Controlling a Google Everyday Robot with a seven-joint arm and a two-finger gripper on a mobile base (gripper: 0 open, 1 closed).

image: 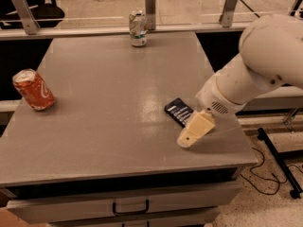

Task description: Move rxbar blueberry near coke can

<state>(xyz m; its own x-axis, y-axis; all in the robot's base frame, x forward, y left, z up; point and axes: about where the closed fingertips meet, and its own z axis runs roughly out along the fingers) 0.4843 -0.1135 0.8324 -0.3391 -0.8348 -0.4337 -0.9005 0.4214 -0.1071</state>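
Observation:
The rxbar blueberry (178, 110) is a flat dark navy wrapper with white print, lying on the right side of the grey table (104, 108). Its near-right end is hidden under my gripper. My gripper (194, 130), cream-coloured, hangs from the white arm (255, 65) that reaches in from the right, and sits just over the bar's near-right end. The coke can (33, 90), red with white script and a silver top, stands tilted at the table's left edge, far from the bar.
A green-and-white can (138, 28) stands at the table's back edge by a metal post (150, 1). Drawers (130, 206) are below the front edge. A stand base and cables (279, 169) lie on the floor at the right.

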